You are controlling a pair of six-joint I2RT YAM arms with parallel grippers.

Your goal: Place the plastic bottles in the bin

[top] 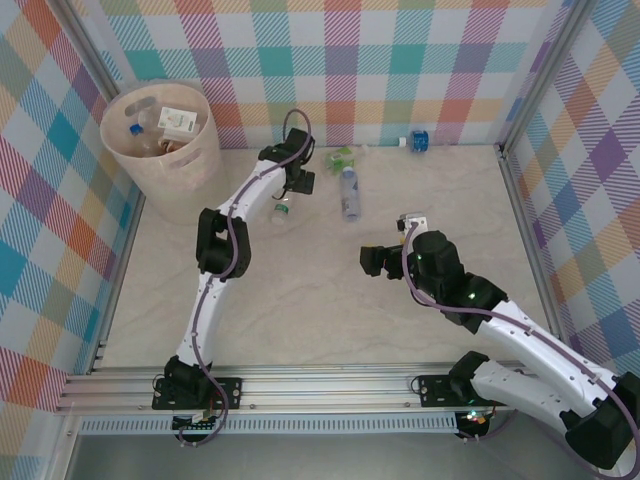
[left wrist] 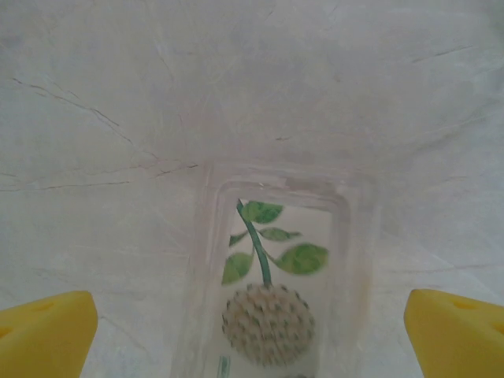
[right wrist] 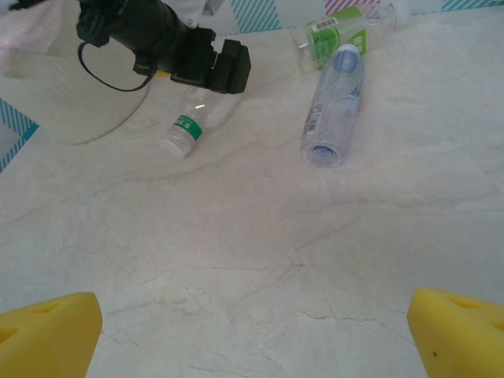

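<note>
Partway: bin (top: 175,178) back-left holds several bottles, four remain on the tabletop (top: 300,310); left gripper (left wrist: 252,331) open astride a small bottle (left wrist: 268,260), right gripper (right wrist: 252,335) open and empty, with the long clear bottle (top: 349,192), green-label bottle (top: 342,157) and blue-cap bottle (top: 418,140) untouched.

White shells alternate with black joint housings on the left arm (top: 222,245), at 7 o'clock in the top view, and the right arm (top: 525,335), at 4 o'clock. A lilac-grey cable (top: 238,232) loops along each. Black base blocks (top: 188,388) bolt to an aluminium rail (top: 330,385) at 6 o'clock. Small green lights (top: 470,297) dot the right arm. The black left gripper (top: 292,188) and right gripper (top: 370,263) carry yellow wedge fingers (left wrist: 43,335).
</note>
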